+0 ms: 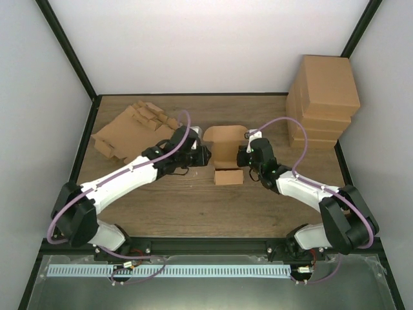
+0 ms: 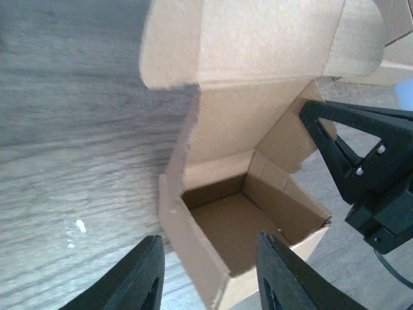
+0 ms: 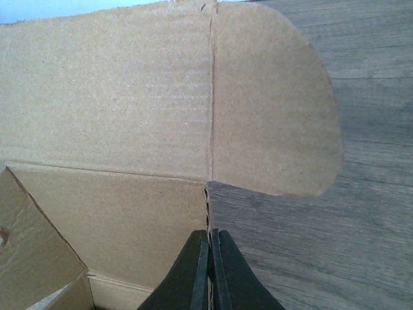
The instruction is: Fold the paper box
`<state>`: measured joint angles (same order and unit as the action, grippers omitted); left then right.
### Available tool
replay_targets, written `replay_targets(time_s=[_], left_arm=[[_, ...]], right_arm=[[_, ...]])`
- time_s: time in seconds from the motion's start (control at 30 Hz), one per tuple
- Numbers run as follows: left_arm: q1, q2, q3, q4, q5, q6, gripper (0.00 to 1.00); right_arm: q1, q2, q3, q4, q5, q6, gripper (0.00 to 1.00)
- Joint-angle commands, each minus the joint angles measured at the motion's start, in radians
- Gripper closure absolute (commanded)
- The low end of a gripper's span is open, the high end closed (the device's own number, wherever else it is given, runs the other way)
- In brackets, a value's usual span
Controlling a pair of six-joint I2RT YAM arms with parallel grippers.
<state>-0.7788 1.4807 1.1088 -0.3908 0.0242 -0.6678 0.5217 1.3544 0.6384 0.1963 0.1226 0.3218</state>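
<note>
Paper box (image 2: 222,123) interior open, right claw (image 3: 210,237) pinching wall

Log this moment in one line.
paper box: part-folded, lid open | left fingers: open, in the air clear of box | right fingers: shut on box wall

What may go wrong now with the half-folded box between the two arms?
The left tool stands open in the air clear of the box, so only the shut right tool pinches a thin wall edge; the box may twist or that wall may crease. The inner flap leans loose and may spring out before the lid closes.
</note>
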Motion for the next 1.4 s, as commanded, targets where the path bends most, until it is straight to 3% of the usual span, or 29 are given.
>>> replay_targets(time_s=[0.0,0.07,0.27,0.57,0.9,1.23,1.37], left_arm=[[0.081,-0.065,-0.016,-0.07,0.026,0.099,0.51],[0.14,-0.081,-0.013,-0.065,0.095,0.168,0.36],[0.217,-0.087,0.073,-0.054,0.114,0.388,0.1],[0.282,0.157,0.314,-0.142,0.393,0.557,0.08],[0.28,0.26,0.376,-0.202,0.566,0.632,0.26],[0.278,0.279,0.38,-0.256,0.59,0.656,0.66],[0.276,0.28,0.372,-0.288,0.568,0.655,0.73]], right_arm=[[0.012,-0.013,-0.004,0.058,-0.039,-0.056,0.99],[0.012,-0.012,-0.003,0.072,-0.078,-0.094,0.99],[0.012,-0.015,0.0,0.091,-0.141,-0.157,0.99],[0.012,0.015,0.017,0.117,-0.263,-0.208,0.99],[0.012,0.01,0.012,0.124,-0.291,-0.185,0.99],[0.046,0.031,0.008,0.153,-0.274,-0.169,0.99],[0.047,0.05,0.014,0.18,-0.321,-0.205,0.99]])
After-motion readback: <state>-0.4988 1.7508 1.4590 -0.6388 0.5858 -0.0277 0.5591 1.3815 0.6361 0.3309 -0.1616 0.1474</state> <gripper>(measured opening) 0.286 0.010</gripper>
